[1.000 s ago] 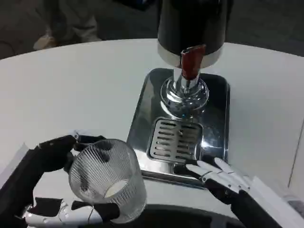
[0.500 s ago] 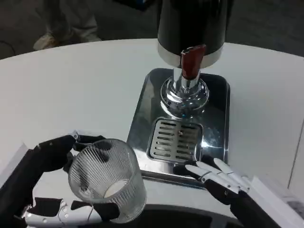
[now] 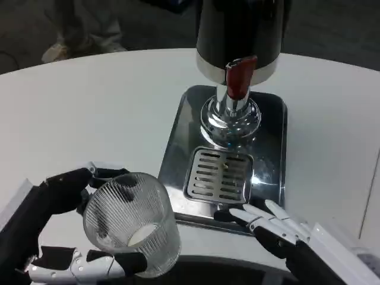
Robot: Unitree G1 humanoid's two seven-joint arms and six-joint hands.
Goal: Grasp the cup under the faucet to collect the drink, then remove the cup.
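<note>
- Ribbed clear glass cup (image 3: 132,228) sits at 7 o'clock of the scene, low left, tilted so its open mouth faces the camera; pale base visible through the wall.
- Left hand (image 3: 71,228) clamped around the cup: black fingers (image 3: 104,174) wrap the far rim side at 11 o'clock of the cup, a white and black finger (image 3: 89,265) runs along the near side at 6 o'clock.
- Cup is well apart from the faucet (image 3: 228,116), off the tray, at 8 o'clock from the drip grille (image 3: 218,174).
- The cup is lifted clear of the white table (image 3: 89,113).
- Right hand (image 3: 270,225) at 5 o'clock of the scene, fingers apart and stretched flat, holding nothing; its fingertips (image 3: 234,212) lie at the near edge of the chrome drip tray (image 3: 273,148).
- Black drink dispenser (image 3: 240,29) stands at 12 o'clock, with a silver band at its base and a red tap lever (image 3: 237,77) on its front.
- Chrome faucet column directly below the lever, standing on the tray; slotted grille just in front of it, toward 6 o'clock.
</note>
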